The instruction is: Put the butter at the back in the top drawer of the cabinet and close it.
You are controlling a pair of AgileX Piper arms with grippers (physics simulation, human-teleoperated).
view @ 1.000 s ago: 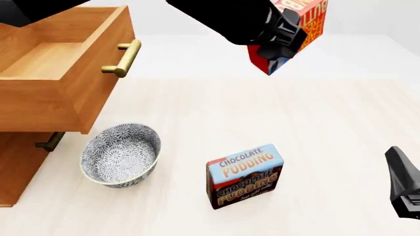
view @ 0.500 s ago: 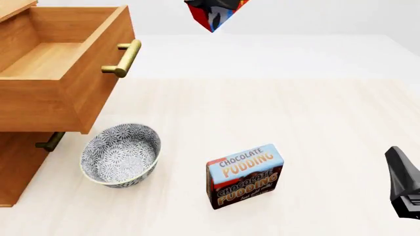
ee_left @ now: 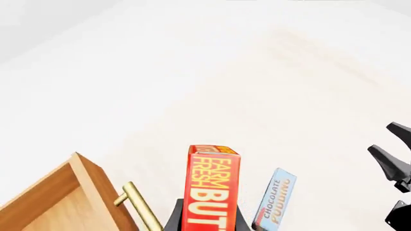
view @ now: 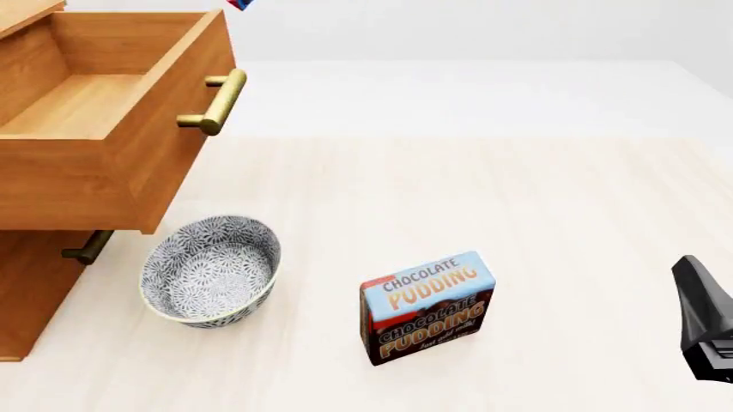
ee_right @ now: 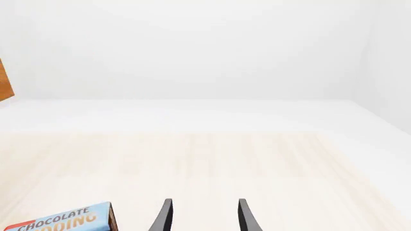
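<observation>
So the right gripper [ee_right: 202, 219] is parked low at the near right edge of the table with its jaws apart and nothing between them, basically out of the picture for this one. Just ahead of it to the left sits the chocolate pudding box [view: 427, 307], and further left the patterned bowl [view: 211, 269] right by the foot of the cabinet [view: 29, 300]. The left gripper [ee_left: 205, 222] is the one that matters: it's clamped on the butter [ee_left: 212, 187], box lying flat with its long axis running across the fingers, held high above the table. In the front view only a tiny red and blue corner of it pokes in at the top edge, roughly over the front panel of the top drawer [view: 172, 129], which is pulled out and open. From the wrist camera the drawer's brass handle [ee_left: 141, 207] sits just beside the box, open cavity off to that side. I'd say the butter needs to carry sideways over that front panel and then drop in toward the rear.
</observation>
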